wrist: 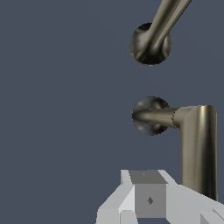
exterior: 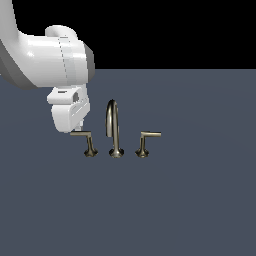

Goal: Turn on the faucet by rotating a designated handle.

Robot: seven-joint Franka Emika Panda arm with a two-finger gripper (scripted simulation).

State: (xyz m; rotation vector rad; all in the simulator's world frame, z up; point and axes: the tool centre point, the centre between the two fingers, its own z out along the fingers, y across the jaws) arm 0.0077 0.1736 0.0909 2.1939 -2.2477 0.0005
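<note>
The faucet stands mid-scene, its arched spout (exterior: 113, 127) between two lever handles. The handle (exterior: 81, 134), whose bar reaches to the exterior view's left from its flared post, is the left one. Its twin (exterior: 149, 135) points right. My gripper (exterior: 79, 125) hangs just above and behind the outer end of the handle's bar. In the wrist view the handle's bar (wrist: 199, 148) runs from its post (wrist: 151, 116) and passes behind my fingertips (wrist: 151, 199). The spout base (wrist: 151, 43) lies beyond. No gap shows between the fingers, and they hold nothing.
The faucet set stands on a flat dark blue-grey surface (exterior: 200, 200). My arm's white links (exterior: 50, 55) fill the exterior view's upper left.
</note>
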